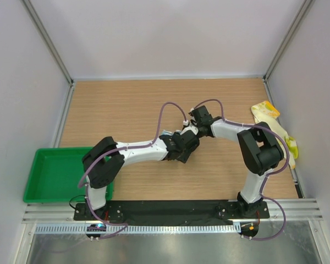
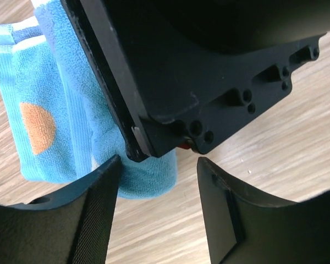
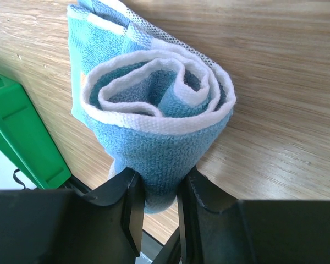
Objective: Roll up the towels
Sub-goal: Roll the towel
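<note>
Blue towel (image 3: 154, 110): rolled into a loose spiral near the middle of the table (image 1: 126, 104). It is hidden under both wrists in the top view, and its coiled end is seen from the right wrist.
Right pincer (image 3: 157, 203): narrowed on the lower edge of the roll. The blue towel is pinched, likely so the coil cannot unwind.
Left pincer (image 2: 158, 165): jaws seen apart, nothing clamped. One finger is just beside the roll's end.
Yellow towel (image 1: 272, 124): crumpled at the right edge of the table, not yet rolled.
Green tray (image 1: 55, 170): at the near left corner, well apart from the roll.
Stage: first roll judged nearly done; second towel left to do.
Risk: the coil is loose and could spring open if the pinch is eased too soon.
</note>
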Available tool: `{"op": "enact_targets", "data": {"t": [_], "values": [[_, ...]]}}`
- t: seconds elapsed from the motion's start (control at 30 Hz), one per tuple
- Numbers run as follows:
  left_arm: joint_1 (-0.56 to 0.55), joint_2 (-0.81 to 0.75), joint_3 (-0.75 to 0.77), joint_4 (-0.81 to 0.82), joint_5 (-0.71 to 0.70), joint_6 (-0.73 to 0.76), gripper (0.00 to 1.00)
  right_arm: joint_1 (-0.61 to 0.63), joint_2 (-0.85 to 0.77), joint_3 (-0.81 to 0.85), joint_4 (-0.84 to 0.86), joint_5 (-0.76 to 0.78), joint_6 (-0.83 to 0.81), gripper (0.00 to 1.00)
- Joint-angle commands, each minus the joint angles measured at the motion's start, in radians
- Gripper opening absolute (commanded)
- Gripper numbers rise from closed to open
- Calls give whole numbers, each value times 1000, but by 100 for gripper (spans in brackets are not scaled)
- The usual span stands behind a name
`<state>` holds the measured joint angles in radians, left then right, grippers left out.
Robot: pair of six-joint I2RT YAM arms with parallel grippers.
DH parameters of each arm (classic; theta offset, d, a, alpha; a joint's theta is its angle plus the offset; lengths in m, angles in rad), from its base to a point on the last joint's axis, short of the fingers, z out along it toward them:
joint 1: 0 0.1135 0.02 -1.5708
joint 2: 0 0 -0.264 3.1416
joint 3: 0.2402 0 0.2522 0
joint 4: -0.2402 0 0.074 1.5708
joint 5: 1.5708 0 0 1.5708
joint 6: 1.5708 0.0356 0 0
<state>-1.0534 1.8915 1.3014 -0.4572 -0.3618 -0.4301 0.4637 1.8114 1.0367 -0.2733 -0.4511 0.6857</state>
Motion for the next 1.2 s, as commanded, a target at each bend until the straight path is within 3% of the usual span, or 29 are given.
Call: {"op": "enact_targets", "data": {"t": [0.0,0.5,0.73,0.87,1.17], "values": [[-2,44,-51,-23,-31,1,60,15,11,52,-38,-8,-20,32],[4,73,-177,32,-9,-55,56,12,62,283,-228,-43,-60,37],[66,101,-189,48,56,-68,38,-10,57,301,-274,-47,-72,41],[89,112,-191,60,102,-61,33,-37,46,303,-305,-49,-90,44],[124,87,-221,106,191,-44,27,-174,19,296,-337,-66,-143,61]]}}
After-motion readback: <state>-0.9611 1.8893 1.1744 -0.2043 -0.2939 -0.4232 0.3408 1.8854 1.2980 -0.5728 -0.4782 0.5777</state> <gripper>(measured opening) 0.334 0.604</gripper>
